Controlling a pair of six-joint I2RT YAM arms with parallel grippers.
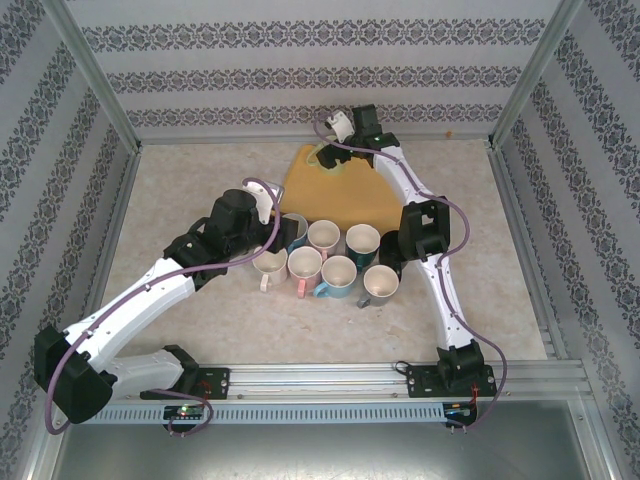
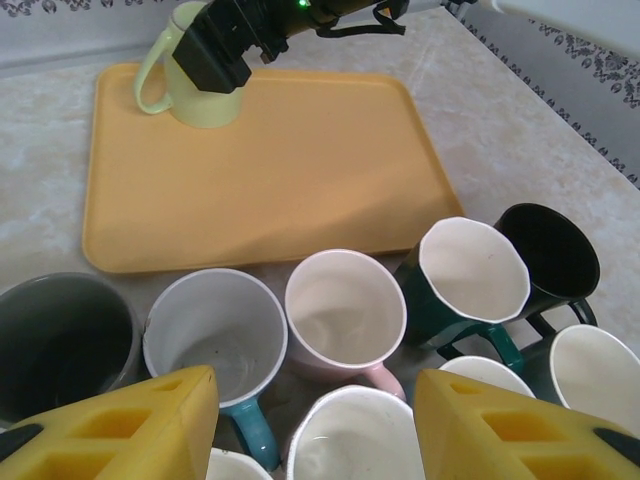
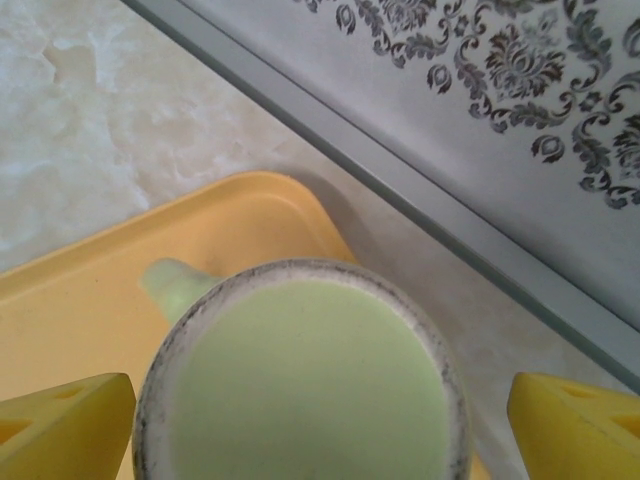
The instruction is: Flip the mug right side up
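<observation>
Currently, the mug (image 2: 203, 104) stands on the far corner of the tray (image 2: 300, 170). Its flat, rough-ringed base faces up into the right wrist camera, so treat it as inverted. The right gripper (image 3: 318, 400) hangs directly over it with jaws spread, one yellow finger (image 3: 62, 425) close to the mug's wall and the other standing clear, so nothing is gripped yet. The left gripper (image 2: 315, 392) is likewise spread, holds nothing, and hovers above the upright mugs (image 1: 335, 262) near the middle of the table (image 1: 200, 180). Leave it parked there. Before closing, centre the right jaws so both pads will meet the wall together; the present offset would probably push the mug sideways on the smooth tray. Keep the handle (image 3: 170, 285) out of the closing line, since it points between the fingers rather than under one. Descend far enough to clamp below the base ring, where the wall is widest. Close firmly, as glazed ceramic is likely slippery. Lift well clear of the tray before rotating the wrist.
</observation>
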